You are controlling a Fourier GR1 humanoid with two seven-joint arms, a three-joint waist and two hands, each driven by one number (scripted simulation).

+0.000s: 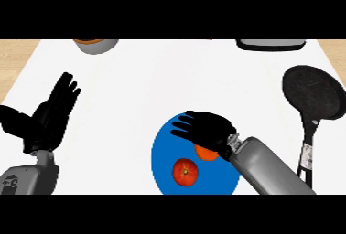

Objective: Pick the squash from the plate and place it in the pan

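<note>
A white counter top [169, 77] fills most of the head view, with strips of pale wood [13, 57] showing along its left and right far corners. A blue plate [162, 157] lies near the lower middle; on it sit a red tomato [185, 172] and, just beyond it, an orange squash [205, 153], partly hidden. The right hand [206, 130] hangs over the plate, fingers stretched out to the left beyond the squash; whether it touches or grips the squash cannot be told. A black pan [314, 93] lies at the right, its handle pointing toward the near edge. At the far edge stand a grey bowl [96, 45] and a dark tray-like object [270, 44]. The left hand [51, 116] rests open at the left, fingers up
</note>
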